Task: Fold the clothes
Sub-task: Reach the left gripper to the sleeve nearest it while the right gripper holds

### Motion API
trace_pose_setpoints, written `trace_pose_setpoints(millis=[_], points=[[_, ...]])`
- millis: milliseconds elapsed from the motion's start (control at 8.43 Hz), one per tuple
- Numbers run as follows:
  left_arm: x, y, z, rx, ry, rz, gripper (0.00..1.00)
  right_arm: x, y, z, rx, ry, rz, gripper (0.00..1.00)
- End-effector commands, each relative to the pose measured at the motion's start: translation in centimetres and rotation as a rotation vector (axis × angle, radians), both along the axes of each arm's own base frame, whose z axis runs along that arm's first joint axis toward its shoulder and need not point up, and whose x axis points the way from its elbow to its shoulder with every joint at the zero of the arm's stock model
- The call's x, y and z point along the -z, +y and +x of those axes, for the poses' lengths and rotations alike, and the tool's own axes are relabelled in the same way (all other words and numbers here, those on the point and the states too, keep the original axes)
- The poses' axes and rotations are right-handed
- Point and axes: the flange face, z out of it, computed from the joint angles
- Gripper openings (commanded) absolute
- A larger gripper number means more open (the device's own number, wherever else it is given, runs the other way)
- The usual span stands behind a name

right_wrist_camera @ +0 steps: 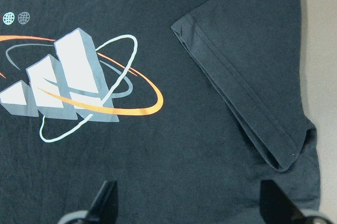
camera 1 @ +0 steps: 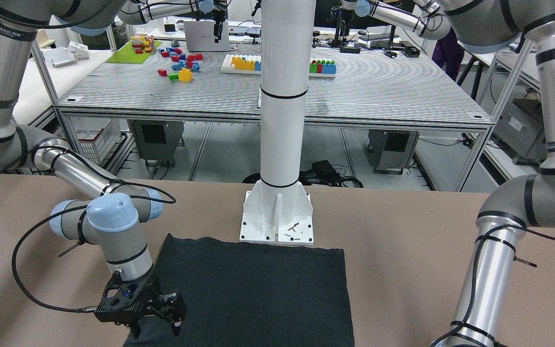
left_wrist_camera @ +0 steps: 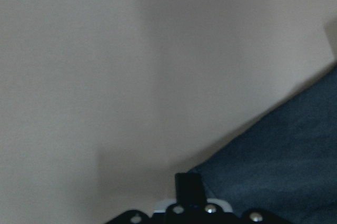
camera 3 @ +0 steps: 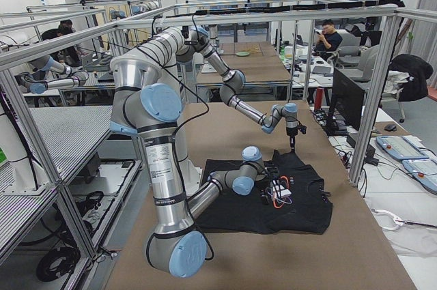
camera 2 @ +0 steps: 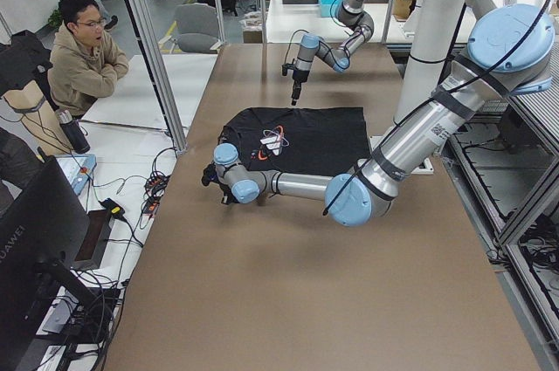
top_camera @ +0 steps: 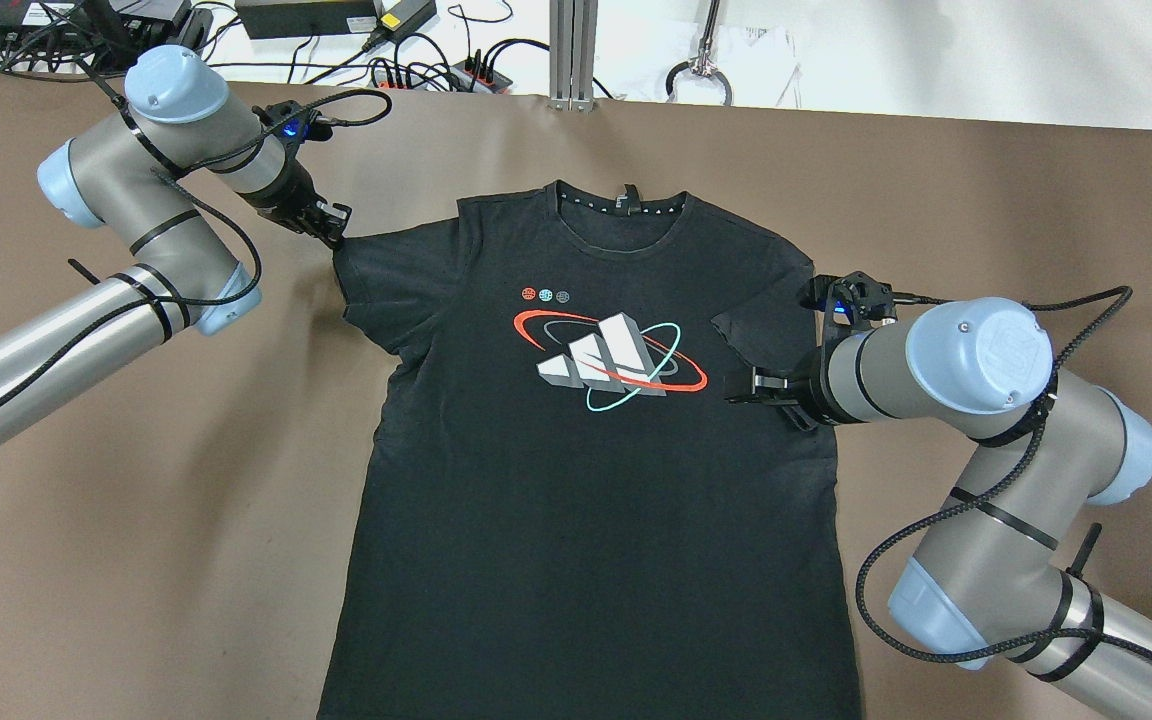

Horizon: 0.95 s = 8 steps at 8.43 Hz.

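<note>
Two grippers work over one black T-shirt (top_camera: 586, 520), which lies flat and face up in the middle of one brown table (top_camera: 136, 520), its collar (top_camera: 621, 205) pointing away from the robot. On the T-shirt's chest is one printed logo (top_camera: 611, 360): three white slanted bars ringed by an orange oval and a pale blue oval, with three small dots above.

The right gripper (top_camera: 741, 387) is over the T-shirt's chest on the robot's right side, just beside the logo. Its two fingers (right_wrist_camera: 108, 205) are spread wide and hold nothing; the wrist view shows them well apart with bare cloth between them. Just ahead of them, the T-shirt's right-hand sleeve (right_wrist_camera: 247, 87) is folded inward and lies on the chest, its hem toward the logo.

The left gripper (top_camera: 334, 228) is at the outer corner of the T-shirt's left-hand sleeve (top_camera: 391, 280), which lies spread flat on the table. Its fingers are pressed together and meet the sleeve's edge. Some cloth is pinched between them.

One white pillar (camera 1: 280, 120) stands bolted to the table at the T-shirt's hem, its base right at the cloth's edge. One person (camera 2: 83, 61) sits off the table, beyond the T-shirt's collar end.
</note>
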Motion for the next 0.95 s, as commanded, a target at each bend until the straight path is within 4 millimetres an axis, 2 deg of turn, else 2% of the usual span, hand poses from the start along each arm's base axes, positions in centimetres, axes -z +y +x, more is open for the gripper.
trace_pose_setpoints(millis=[0,356,593,712,831], points=[[-1.6,2.1,-1.8,-0.003,0.019,0.024,0.00,0.2,0.1,0.0,0.001,-0.004,0.001,0.95],[-0.4,3.2,-2.6,0.005,0.043,0.048,0.00,0.1,0.0,0.0,0.000,-0.004,-0.001,0.95],[-1.8,5.7,-4.1,0.009,0.053,0.051,0.00,0.2,0.1,0.0,0.002,-0.004,0.000,0.95],[-1.8,6.2,-4.4,0.010,0.058,0.054,0.00,0.1,0.0,0.0,0.001,-0.002,-0.001,0.95],[-0.1,6.5,-4.6,0.016,0.080,0.058,0.00,0.1,0.0,0.0,0.002,-0.002,-0.001,0.95]])
